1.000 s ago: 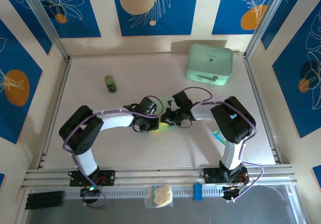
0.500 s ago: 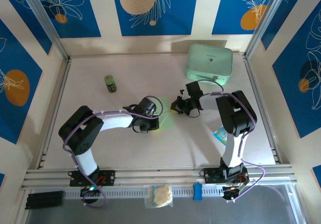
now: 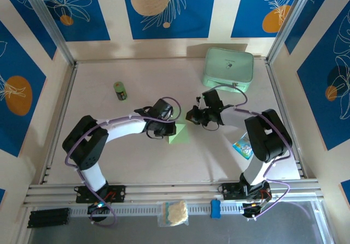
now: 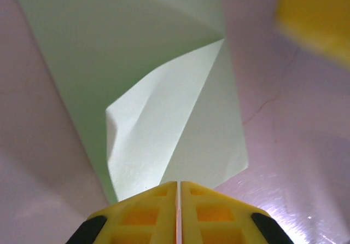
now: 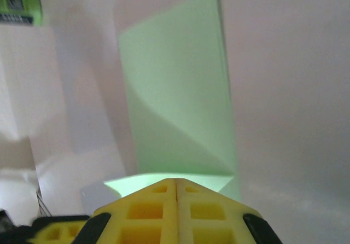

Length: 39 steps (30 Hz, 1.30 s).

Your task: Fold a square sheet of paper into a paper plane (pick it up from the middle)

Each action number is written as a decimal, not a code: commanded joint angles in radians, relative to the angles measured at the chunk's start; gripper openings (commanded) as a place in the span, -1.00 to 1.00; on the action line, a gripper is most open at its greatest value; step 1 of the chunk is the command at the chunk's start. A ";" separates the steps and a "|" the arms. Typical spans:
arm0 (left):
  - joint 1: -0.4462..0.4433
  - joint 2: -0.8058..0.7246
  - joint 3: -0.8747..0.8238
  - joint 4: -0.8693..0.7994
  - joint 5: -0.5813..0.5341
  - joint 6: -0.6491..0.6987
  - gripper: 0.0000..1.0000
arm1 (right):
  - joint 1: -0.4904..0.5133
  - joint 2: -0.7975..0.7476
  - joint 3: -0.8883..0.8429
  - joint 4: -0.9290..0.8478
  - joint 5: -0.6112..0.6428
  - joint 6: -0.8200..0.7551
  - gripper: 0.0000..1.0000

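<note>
The square sheet of paper (image 3: 179, 134) lies mid-table, pale green and partly folded, so from above it shows a triangular flap. In the left wrist view a folded flap of the paper (image 4: 164, 140) curls up, its crease running to my fingertips. My left gripper (image 3: 170, 128) (image 4: 179, 184) is slightly open, with its tips at the paper's left edge and nothing seen between the jaws. My right gripper (image 3: 190, 116) (image 5: 176, 179) is shut, up and to the right of the sheet and apart from it. Its wrist view looks along the paper (image 5: 175, 91).
A mint-green case (image 3: 228, 68) stands at the back right. A small green bottle (image 3: 120, 91) (image 5: 19, 6) stands at the back left. A small coloured packet (image 3: 242, 145) lies by the right arm. Metal rails border the table's sides and front.
The right gripper has drawn back from over the paper to the upper right. The left gripper has shifted slightly up, and the paper now shows a folded triangular flap.
</note>
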 commanded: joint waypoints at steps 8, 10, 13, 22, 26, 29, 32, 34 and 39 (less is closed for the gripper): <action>0.004 0.068 0.032 0.079 0.045 -0.027 -0.88 | 0.070 0.112 0.000 0.054 -0.041 0.068 -0.96; 0.004 0.083 0.037 0.084 0.045 -0.026 -0.89 | 0.070 0.122 0.009 0.049 -0.037 0.065 -0.96; 0.003 0.106 0.042 0.108 0.042 -0.032 -0.90 | 0.071 0.137 0.020 0.035 -0.027 0.061 -0.96; 0.004 0.169 0.061 0.128 0.044 -0.032 -0.91 | 0.071 0.173 0.030 -0.039 -0.011 0.065 -0.96; 0.003 0.170 0.045 0.115 0.018 -0.014 -0.91 | 0.070 0.178 0.028 -0.051 -0.004 0.064 -0.96; 0.004 0.169 0.008 0.109 0.013 -0.007 -0.92 | 0.069 0.181 0.030 -0.066 0.003 0.066 -0.97; 0.004 0.150 -0.052 0.110 0.017 -0.007 -0.92 | 0.067 0.182 0.033 -0.074 0.013 0.068 -0.97; 0.004 0.130 -0.091 0.104 0.010 -0.007 -0.93 | 0.066 0.184 0.031 -0.077 0.016 0.067 -0.97; 0.004 0.060 -0.167 0.082 0.012 -0.012 -0.92 | 0.065 0.187 0.029 -0.082 0.022 0.067 -0.97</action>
